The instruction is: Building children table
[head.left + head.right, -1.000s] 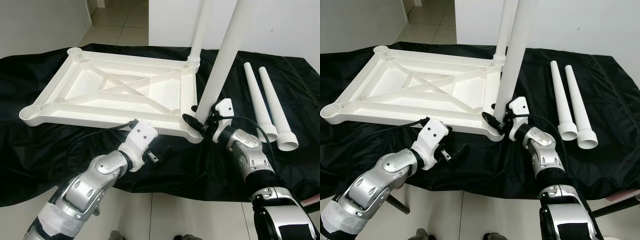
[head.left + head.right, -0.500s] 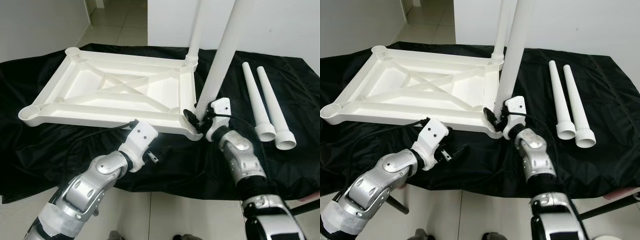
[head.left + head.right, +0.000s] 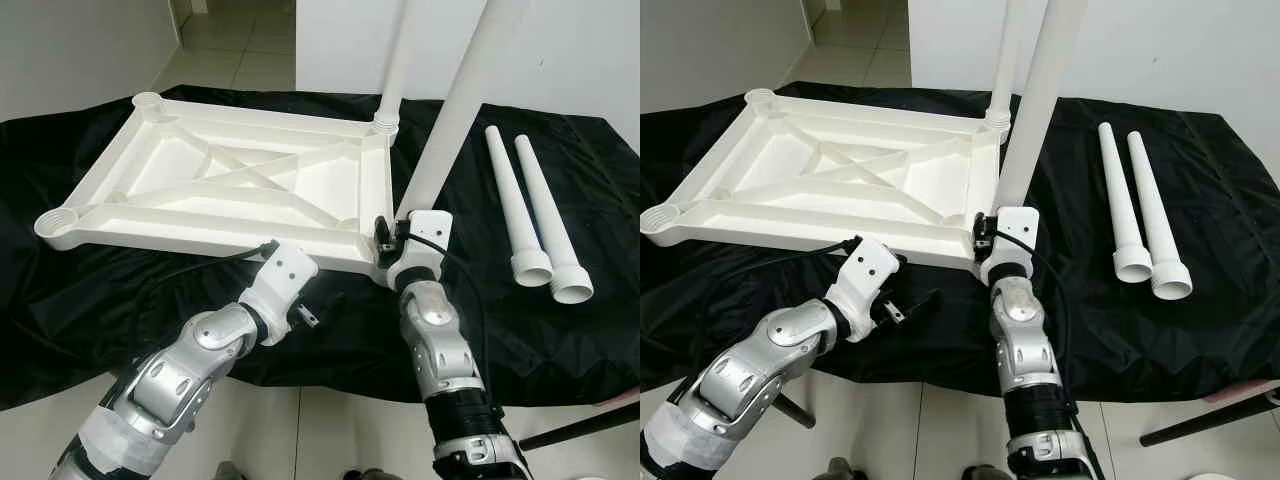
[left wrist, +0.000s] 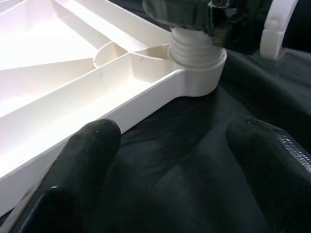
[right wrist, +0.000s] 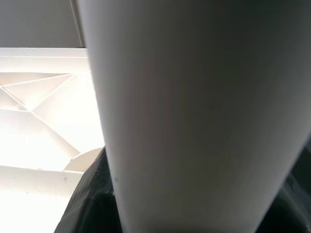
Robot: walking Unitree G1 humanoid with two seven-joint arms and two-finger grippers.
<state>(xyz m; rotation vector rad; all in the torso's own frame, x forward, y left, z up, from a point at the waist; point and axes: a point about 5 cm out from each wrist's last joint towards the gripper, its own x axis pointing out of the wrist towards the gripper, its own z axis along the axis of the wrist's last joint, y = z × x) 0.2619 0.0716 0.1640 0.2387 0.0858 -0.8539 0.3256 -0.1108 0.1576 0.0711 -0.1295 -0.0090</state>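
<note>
The right gripper (image 3: 392, 236) clamps the base of a tall white plastic leg (image 3: 452, 115) at the near right corner socket of the upturned white ribbed tabletop (image 3: 240, 180), so a tilted push could cross-thread it, while the left gripper (image 3: 318, 310), fingers apart, hovers over the black-draped table (image 3: 90, 290) without steadying anything.

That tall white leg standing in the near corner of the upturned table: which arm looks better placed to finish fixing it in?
Probably the right. Its end effector is already at the base of the near leg, at the tabletop corner socket. The left end effector hovers open over the black cloth, short of that corner.
</note>
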